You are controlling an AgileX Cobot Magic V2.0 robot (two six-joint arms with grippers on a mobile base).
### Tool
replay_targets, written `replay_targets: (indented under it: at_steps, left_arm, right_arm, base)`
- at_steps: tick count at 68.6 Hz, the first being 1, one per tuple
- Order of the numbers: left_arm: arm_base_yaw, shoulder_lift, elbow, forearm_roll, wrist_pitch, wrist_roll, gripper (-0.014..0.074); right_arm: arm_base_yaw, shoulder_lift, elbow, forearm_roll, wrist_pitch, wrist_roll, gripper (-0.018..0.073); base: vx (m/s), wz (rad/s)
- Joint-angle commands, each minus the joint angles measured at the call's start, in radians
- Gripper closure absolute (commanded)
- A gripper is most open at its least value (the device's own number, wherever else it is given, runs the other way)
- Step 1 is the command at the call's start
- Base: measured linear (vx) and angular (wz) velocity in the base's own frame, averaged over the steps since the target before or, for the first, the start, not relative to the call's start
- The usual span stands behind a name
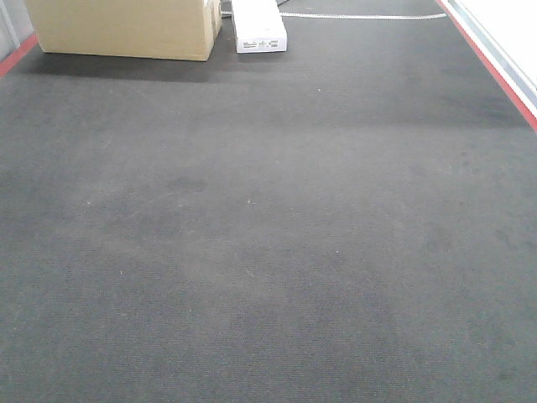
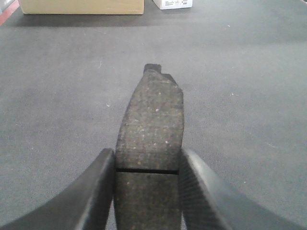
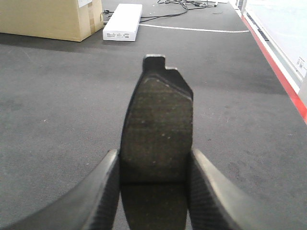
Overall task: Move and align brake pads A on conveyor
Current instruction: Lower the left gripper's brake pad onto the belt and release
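With the left gripper (image 2: pixel 146 158) closed firmly on the left brake pad (image 2: pixel 151 110) at its groove, nose pointing out over the conveyor (image 2: pixel 249 96), lower level and release only once flat on the belt. With the right gripper (image 3: pixel 154 160) likewise clamped around the right brake pad (image 3: pixel 160 110), nearer the red edge strip (image 3: pixel 283 81), set down parallel, noses in line.

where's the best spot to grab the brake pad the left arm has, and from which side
Grip the brake pad across its width near the middle groove, a finger on each long edge, coming from the end opposite the tab. It is flat and long, its edges nearly parallel there; the left gripper holds it so.
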Motion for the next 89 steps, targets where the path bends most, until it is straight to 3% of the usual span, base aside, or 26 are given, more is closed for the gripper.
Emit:
replay_targets:
  at_steps: [1, 11, 19, 29, 48, 57, 89]
  left_arm:
    - [-0.003, 0.002, -0.030, -0.006, -0.107, 0.000, 0.0602]
    - [-0.002, 0.066, -0.088, 0.001, -0.080, -0.066, 0.0602]
    - [-0.002, 0.207, -0.179, 0.005, -0.026, -0.150, 0.0601]
    - [-0.002, 0.417, -0.265, 0.030, 0.014, -0.198, 0.0596]
    - [-0.002, 0.773, -0.382, 0.234, 0.010, -0.420, 0.0590]
    - [-0.002, 0.916, -0.427, 0.284, 0.024, -0.429, 0.0581]
    - [-0.002, 1.236, -0.525, 0.289, -0.033, -0.469, 0.0531]
  right_arm:
    - [0.000, 0.009, -0.030, -0.006, -0.093, -0.006, 0.0564]
    - [0.000, 0.009, -0.030, -0.006, -0.093, -0.006, 0.0564]
    - [0.000, 0.009, -0.030, -0.006, -0.093, -0.006, 0.0564]
    - [0.000, 0.009, -0.030, -0.006, -0.093, -0.006, 0.0564]
    - [0.000, 0.009, -0.030, -0.006, -0.093, -0.006, 0.0564]
    - [0.000, 0.009, -0.030, -0.006, -0.093, -0.006, 0.0564]
    - [0.000, 0.009, -0.030, -0.006, -0.093, -0.006, 0.0564]
  base:
    - [0.00, 0.00]
    - [0.00, 0.00]
    - [0.00, 0.00]
    - [0.00, 0.00]
    - [0.00, 0.00]
    - [0.00, 0.00]
    - [0.00, 0.00]
